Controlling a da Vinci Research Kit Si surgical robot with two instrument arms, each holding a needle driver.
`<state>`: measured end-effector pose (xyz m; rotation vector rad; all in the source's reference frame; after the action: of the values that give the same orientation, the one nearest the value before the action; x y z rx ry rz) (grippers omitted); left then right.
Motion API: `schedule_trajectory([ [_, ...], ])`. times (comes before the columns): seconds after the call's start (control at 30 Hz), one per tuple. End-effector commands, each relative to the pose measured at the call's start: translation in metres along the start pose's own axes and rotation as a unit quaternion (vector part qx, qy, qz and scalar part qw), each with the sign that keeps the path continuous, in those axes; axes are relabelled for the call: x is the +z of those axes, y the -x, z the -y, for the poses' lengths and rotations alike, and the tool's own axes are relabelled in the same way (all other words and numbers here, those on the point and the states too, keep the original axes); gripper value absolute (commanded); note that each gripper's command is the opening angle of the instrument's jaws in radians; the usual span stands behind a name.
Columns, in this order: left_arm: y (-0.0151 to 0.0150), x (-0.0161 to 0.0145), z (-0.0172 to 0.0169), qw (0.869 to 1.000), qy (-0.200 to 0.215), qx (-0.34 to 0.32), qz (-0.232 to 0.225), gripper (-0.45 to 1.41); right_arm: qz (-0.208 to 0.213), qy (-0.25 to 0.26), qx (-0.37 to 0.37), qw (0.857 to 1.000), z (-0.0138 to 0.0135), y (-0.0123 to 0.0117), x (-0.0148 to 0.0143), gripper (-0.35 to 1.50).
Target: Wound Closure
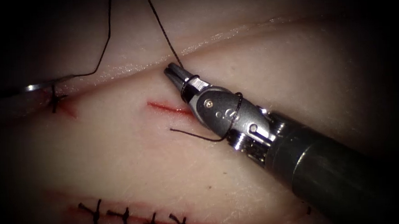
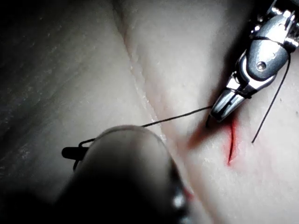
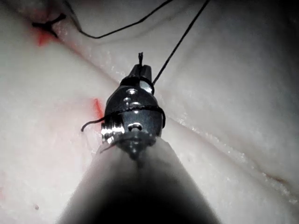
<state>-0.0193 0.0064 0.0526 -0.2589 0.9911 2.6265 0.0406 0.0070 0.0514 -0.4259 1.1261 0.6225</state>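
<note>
Near the tissue's (image 1: pixel 121 174) upper fold, dark thread (image 1: pixel 162 30) was seen wound twice around the right tool (image 1: pixel 174 72), jaws clenched on it; the left tool's (image 1: pixel 32 88) grip could not be told.

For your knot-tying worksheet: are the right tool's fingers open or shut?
Shut: the right tool has its fingers pressed together on the thread, which also loops around its wrist.

No readable text, label, number or sign appears anywhere.

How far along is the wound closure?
Done: a row of four stitches, one knot upper left. In hand: thread looped around the right claw, shut on it. What the left tool holds I can't tell. To do: the short red cut is unstitched.
</note>
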Motion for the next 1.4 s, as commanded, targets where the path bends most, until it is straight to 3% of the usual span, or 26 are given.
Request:
schedule_trajectory([
  [0.03, 0.0000, 0.0018, 0.0001, 1.000, -0.009, -0.008, -0.001, -0.45, 0.000, -0.001, 0.000, 1.000, 0.0008, 0.0003, 0.0005, -0.35],
  [0.17, 0.0001, 0.0059, 0.0027, 0.999, -0.026, -0.037, -0.005, -0.45, 0.000, -0.001, -0.002, 1.000, 0.0009, 0.0005, 0.0002, -0.35],
  [0.37, 0.0002, 0.0096, 0.0050, 0.996, -0.033, -0.087, -0.012, -0.45, -0.002, 0.000, -0.009, 1.000, 0.0018, 0.0012, -0.0006, -0.35],
  [1.13, 0.0019, 0.0163, 0.0150, 0.983, -0.072, -0.166, -0.010, -0.45, 0.011, -0.002, -0.023, 1.000, 0.0068, 0.0052, -0.0030, -0.35],
  [1.4, 0.0022, 0.0174, 0.0155, 0.984, -0.078, -0.161, -0.005, -0.45, 0.016, -0.009, -0.014, 1.000, 0.0103, 0.0063, -0.0048, -0.35],
])
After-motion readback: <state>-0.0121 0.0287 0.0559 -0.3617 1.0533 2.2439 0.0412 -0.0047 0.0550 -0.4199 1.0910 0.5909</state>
